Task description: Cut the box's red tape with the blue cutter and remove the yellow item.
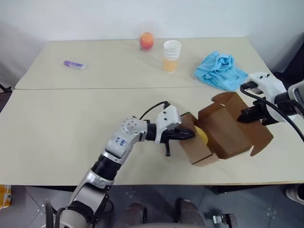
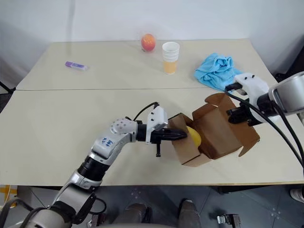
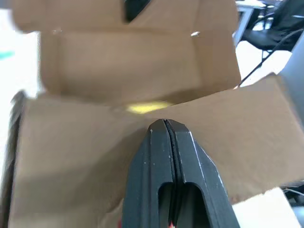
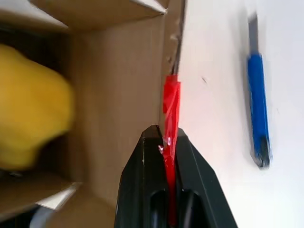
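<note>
While the box [image 1: 223, 130] lies open on the worktop [image 1: 57, 123], its flaps stick out and the yellow item [image 1: 201, 135] sits inside it, at the end next to the left claw [image 1: 192, 134]. That claw is shut tight with nothing in it, and its tips rest at the edge of the box, right beside the yellow item. The right claw [image 4: 164, 142] is at the other end of the box. It is pinched on the red tape [image 4: 171, 102], which sticks to the edge of a box wall there. In the right wrist view, the blue cutter [image 4: 257, 111] lies flat on the worktop, near that taped edge but not touching the box.

Past the box, a crumpled blue cloth [image 1: 219, 70] lies on the worktop. Farther from the box than the cloth stands a stack of paper cups [image 1: 171, 55], and the bottom cup looks orange. An orange-red fruit [image 1: 147, 41] sits close to the cups, on the side away from the cloth. A small purple stick [image 1: 74, 64] lies well apart from the box, far past the fruit.
</note>
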Motion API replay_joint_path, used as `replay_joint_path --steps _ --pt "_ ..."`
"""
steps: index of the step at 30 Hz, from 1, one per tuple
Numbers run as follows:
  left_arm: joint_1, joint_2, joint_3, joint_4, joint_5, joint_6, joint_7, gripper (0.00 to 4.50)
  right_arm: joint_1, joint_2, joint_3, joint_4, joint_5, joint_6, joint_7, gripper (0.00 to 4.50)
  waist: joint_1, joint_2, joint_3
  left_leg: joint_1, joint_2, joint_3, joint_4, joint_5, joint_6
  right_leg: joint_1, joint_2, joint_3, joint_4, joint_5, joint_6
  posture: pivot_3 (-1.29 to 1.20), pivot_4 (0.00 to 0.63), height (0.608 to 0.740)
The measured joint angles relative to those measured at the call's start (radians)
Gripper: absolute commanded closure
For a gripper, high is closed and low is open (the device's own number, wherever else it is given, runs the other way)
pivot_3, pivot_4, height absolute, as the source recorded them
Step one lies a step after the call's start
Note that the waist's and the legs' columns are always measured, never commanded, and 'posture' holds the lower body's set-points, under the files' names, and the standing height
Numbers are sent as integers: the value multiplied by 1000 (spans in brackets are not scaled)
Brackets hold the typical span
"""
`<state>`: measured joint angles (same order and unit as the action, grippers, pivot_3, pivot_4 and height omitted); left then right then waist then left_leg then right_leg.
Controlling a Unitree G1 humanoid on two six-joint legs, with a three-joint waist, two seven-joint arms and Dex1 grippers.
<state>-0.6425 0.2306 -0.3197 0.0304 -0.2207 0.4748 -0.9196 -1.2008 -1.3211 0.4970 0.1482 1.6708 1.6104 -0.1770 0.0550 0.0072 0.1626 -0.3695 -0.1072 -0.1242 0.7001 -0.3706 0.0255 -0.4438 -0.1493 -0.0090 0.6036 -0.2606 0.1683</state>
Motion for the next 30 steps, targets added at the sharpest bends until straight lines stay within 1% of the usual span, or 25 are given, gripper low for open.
replay_joint_path --steps 2,4,6,10,17,19,20,21,23,24,25,26,27,28,30 --pt "22 29 12 -22 -5 21 1 4500 32 3 -24 -4 -21 0 18 4474 1 0 0 0 0 0 0 0 0 0 0 0 0 1 0 0 150 740" --pt "46 57 11 -3 10 56 21 4500 46 15 -53 -6 -48 0 23 4474 1 1 0 0 -1 1 0 1 0 -1 0 1 0 1 0 0 150 740" --pt "73 53 11 28 15 74 43 4500 63 32 -86 -7 -66 0 32 4474 -1 1 0 -1 0 1 -1 1 0 -2 0 1 0 1 0 0 150 740" --pt "55 40 12 27 17 80 69 4500 115 85 -140 -8 -90 0 26 4474 -2 1 0 -2 0 1 -1 1 0 -3 0 0 -1 1 0 0 150 740" --pt "55 55 13 15 17 104 77 4500 215 132 -240 -20 -85 0 -28 4474 -5 1 0 -2 0 1 -1 1 0 -3 0 0 -2 1 0 0 150 740" --pt "54 61 13 12 16 118 78 4131 242 135 -268 -29 -80 -1 -41 4058 -6 1 0 -2 0 1 -1 1 0 -3 0 0 -1 1 0 0 150 740" --pt "53 67 16 8 15 142 78 3946 281 133 -307 -44 -76 -7 -45 3852 -5 1 0 -2 0 1 -1 1 0 -3 0 0 -1 1 0 0 150 740" --pt "50 81 20 6 13 159 77 3656 320 127 -340 -66 -80 -20 -30 3553 -5 1 0 -2 0 1 -1 1 0 -3 0 0 -1 1 0 0 150 740" --pt "42 124 48 0 2 183 73 3061 454 87 -442 -158 -137 -79 64 2905 -2 1 0 -3 0 1 -2 1 0 -3 0 -1 -1 1 0 0 150 740" --pt "40 154 81 1 -8 185 69 2741 554 48 -509 -215 -207 -145 165 2521 0 2 0 -3 -1 1 -1 1 0 -3 0 -1 -1 1 0 0 150 740" --pt "38 183 108 3 -12 183 62 2465 624 25 -568 -241 -266 -202 244 2209 -4 2 0 -2 -1 2 -1 1 1 -3 0 -2 0 1 0 0 150 740" --pt "40 216 135 4 -21 177 47 2112 717 7 -650 -260 -339 -284 344 1838 -6 2 0 -2 -1 3 -1 0 1 -3 0 -2 0 1 0 0 150 740" --pt "45 240 159 6 -32 172 30 1793 773 1 -706 -266 -394 -343 416 1457 -8 2 0 -1 -1 4 -1 0 1 -3 0 -1 1 1 0 0 150 740" --pt "62 267 199 6 -70 151 -15 1497 878 2 -807 -278 -477 -452 555 1141 -10 2 0 0 -1 4 -1 0 1 -3 0 -1 1 1 0 0 150 740" --pt "127 336 288 6 -142 95 -120 895 1034 32 -971 -286 -625 -665 816 459 -19 2 0 0 0 5 -2 0 0 -3 0 -3 1 1 0 0 150 740"
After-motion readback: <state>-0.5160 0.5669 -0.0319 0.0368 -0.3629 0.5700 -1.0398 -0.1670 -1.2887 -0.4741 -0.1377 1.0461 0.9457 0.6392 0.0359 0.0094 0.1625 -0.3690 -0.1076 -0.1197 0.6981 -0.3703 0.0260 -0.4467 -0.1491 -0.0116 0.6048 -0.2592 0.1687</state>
